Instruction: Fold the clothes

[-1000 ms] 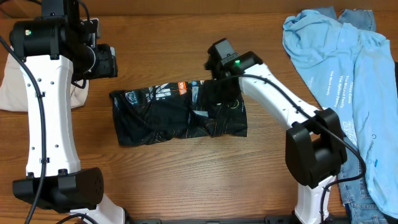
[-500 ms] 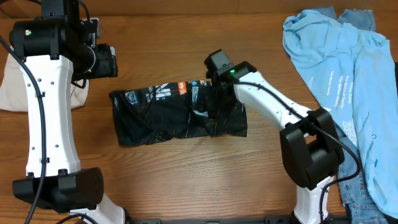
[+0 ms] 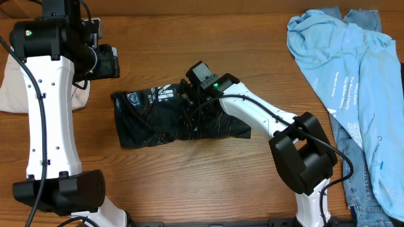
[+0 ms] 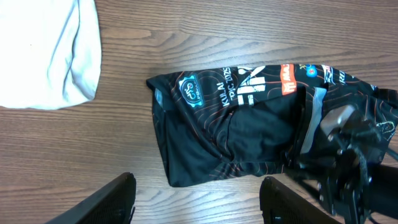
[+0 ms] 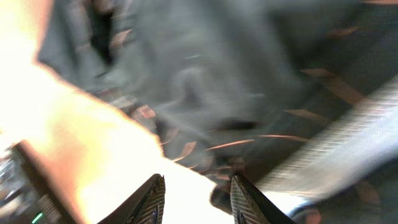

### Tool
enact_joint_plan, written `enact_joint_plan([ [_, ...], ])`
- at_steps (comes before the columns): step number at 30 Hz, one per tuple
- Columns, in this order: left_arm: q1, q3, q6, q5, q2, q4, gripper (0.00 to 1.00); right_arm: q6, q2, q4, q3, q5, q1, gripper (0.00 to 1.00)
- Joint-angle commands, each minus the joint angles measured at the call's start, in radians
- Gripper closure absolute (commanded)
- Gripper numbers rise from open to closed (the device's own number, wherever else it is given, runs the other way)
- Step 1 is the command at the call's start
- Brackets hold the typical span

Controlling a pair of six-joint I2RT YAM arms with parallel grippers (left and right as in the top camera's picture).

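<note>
The black sports shirt lies crumpled in a rough rectangle at the table's middle, with orange wavy lines and white lettering along its far edge. It also shows in the left wrist view and, blurred, in the right wrist view. My right gripper is low over the shirt's lower middle, fingers apart with nothing seen between them; it also shows in the left wrist view. My left gripper hovers open and empty above the table, left of the shirt.
A beige cloth lies at the left edge, also in the left wrist view. A light blue shirt and blue jeans are piled at the right edge.
My right gripper has moved left and nearer, from the shirt's upper right part to its lower middle, now hiding the orange logo. The left arm has not moved.
</note>
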Motion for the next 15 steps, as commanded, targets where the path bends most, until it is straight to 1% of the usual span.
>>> enact_joint_plan([
  [1, 0.006, 0.005, -0.007, 0.015, -0.009, 0.001, 0.33, -0.076, 0.002, 0.014, 0.000, -0.135, -0.007, 0.62],
  [3, 0.006, 0.005, -0.007, 0.015, -0.010, 0.001, 0.33, -0.076, -0.008, 0.013, 0.010, -0.122, -0.018, 0.62],
  [6, 0.006, 0.005, -0.006, 0.015, -0.009, 0.000, 0.32, -0.052, -0.043, -0.027, 0.048, -0.036, -0.046, 0.61],
  [8, 0.006, 0.005, -0.006, 0.015, -0.009, 0.000, 0.31, -0.021, -0.082, -0.067, 0.077, 0.074, -0.066, 0.61],
  [10, 0.006, 0.005, -0.006, 0.014, -0.009, -0.003, 0.28, 0.026, -0.124, -0.110, 0.098, 0.215, -0.087, 0.59],
  [12, 0.006, 0.005, -0.007, 0.003, -0.009, -0.009, 0.22, 0.074, -0.174, -0.171, 0.115, 0.375, -0.115, 0.57],
  [15, 0.006, -0.002, -0.031, -0.029, -0.004, -0.018, 0.16, 0.105, -0.244, -0.254, 0.120, 0.524, -0.166, 0.53],
])
